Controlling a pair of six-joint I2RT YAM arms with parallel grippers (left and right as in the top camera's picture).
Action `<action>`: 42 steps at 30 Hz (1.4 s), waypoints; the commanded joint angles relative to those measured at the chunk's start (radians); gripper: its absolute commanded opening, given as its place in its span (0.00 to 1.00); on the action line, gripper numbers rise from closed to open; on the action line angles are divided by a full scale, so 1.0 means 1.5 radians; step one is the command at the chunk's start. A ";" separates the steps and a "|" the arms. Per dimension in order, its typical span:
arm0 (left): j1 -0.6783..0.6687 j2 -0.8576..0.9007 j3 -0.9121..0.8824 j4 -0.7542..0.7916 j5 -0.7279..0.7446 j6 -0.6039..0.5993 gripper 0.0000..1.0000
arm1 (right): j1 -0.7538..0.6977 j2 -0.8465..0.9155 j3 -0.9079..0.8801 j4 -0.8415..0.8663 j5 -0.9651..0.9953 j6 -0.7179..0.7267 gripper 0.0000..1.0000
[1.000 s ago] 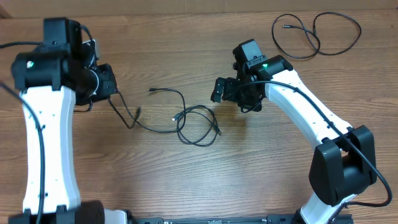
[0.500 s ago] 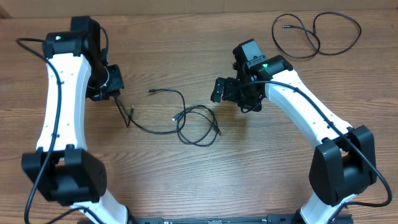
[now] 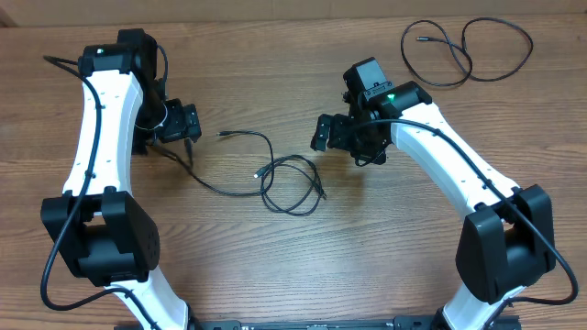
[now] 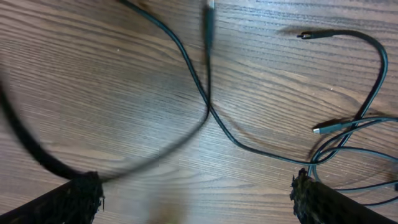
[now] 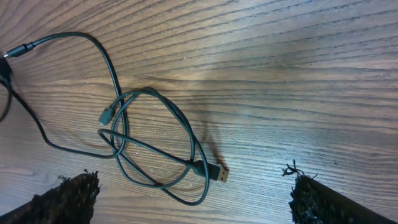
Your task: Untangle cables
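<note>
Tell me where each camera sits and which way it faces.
Overhead: above the table, looking straight down; shows both arms, left gripper, right gripper, tangled cables.
Left wrist: on the left arm, facing down at those cables; fingertips in bottom corners.
Right wrist: on the right arm, facing down at those cables; fingertips in bottom corners.
Shared: all three see the tangled cables.

A brown wood-grain table [image 3: 367, 261] fills every view, evenly lit.

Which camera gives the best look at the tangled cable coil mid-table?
Right wrist: the whole cable coil lies close and sharp, crossings clear. Overhead shows it whole but small; left wrist catches only part at its right edge.
</note>
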 commanded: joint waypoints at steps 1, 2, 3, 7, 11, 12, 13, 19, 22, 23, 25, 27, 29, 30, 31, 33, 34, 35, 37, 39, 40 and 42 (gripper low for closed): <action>0.003 0.001 0.028 -0.002 0.007 0.009 1.00 | 0.005 0.000 -0.005 0.002 -0.004 -0.005 1.00; 0.003 0.001 0.035 -0.004 0.013 0.009 0.99 | 0.005 0.000 -0.005 0.002 -0.004 -0.005 1.00; 0.003 0.001 0.045 -0.008 0.022 0.009 0.99 | 0.005 0.000 -0.005 0.002 -0.004 -0.005 1.00; 0.003 -0.003 0.100 -0.033 0.101 0.041 1.00 | 0.005 0.000 -0.005 0.002 -0.004 -0.005 1.00; -0.001 -0.012 0.152 -0.081 0.256 0.123 0.93 | 0.005 0.000 -0.005 0.005 -0.004 -0.005 1.00; -0.003 -0.016 0.155 -0.093 0.287 0.141 0.92 | 0.005 0.000 -0.005 0.006 -0.004 -0.005 1.00; -0.007 -0.019 0.155 -0.106 0.312 0.157 0.91 | 0.005 0.000 -0.005 0.008 -0.004 -0.005 1.00; -0.067 -0.020 0.136 -0.157 0.289 0.206 0.90 | 0.005 0.000 -0.005 0.022 -0.004 -0.005 1.00; -0.107 -0.019 0.110 -0.157 0.247 0.205 0.90 | 0.005 0.000 -0.005 0.023 -0.004 -0.005 1.00; -0.119 -0.019 0.099 -0.157 0.236 0.205 0.90 | 0.005 0.000 -0.005 0.021 -0.004 -0.005 1.00; -0.142 -0.019 0.075 -0.156 0.217 0.204 0.91 | 0.005 0.000 -0.005 0.019 -0.004 -0.005 1.00; -0.159 -0.019 0.045 -0.146 0.194 0.187 0.92 | 0.005 0.000 -0.005 0.018 -0.003 -0.005 1.00; -0.170 -0.019 0.013 -0.128 0.170 0.154 0.94 | 0.005 0.000 -0.005 0.017 -0.004 -0.005 1.00; -0.173 -0.019 -0.001 -0.118 0.163 0.136 0.95 | 0.005 0.000 -0.005 0.017 -0.004 -0.005 1.00; -0.173 -0.019 -0.014 -0.105 0.157 0.113 0.95 | 0.005 0.000 -0.005 0.017 -0.004 -0.005 1.00; -0.173 -0.019 -0.041 -0.072 0.151 0.062 0.95 | 0.005 0.000 -0.005 0.017 -0.004 -0.005 1.00; -0.173 -0.019 -0.055 -0.052 0.151 0.034 0.95 | 0.005 0.000 -0.005 0.017 -0.004 -0.005 1.00; -0.172 -0.019 -0.066 -0.034 0.151 0.009 0.95 | 0.005 0.000 -0.005 0.017 -0.004 -0.005 1.00; -0.172 -0.019 -0.097 0.013 0.151 -0.045 0.95 | 0.005 0.000 -0.005 0.017 -0.004 -0.005 1.00; -0.173 -0.019 -0.128 0.055 0.151 -0.089 0.95 | 0.005 0.000 -0.005 0.017 -0.004 -0.005 1.00; -0.174 -0.019 -0.148 0.080 0.151 -0.111 0.96 | 0.004 0.000 -0.005 0.017 -0.003 -0.005 1.00; -0.173 -0.019 -0.184 0.118 0.151 -0.157 0.99 | 0.004 0.000 -0.005 0.017 -0.003 -0.005 1.00</action>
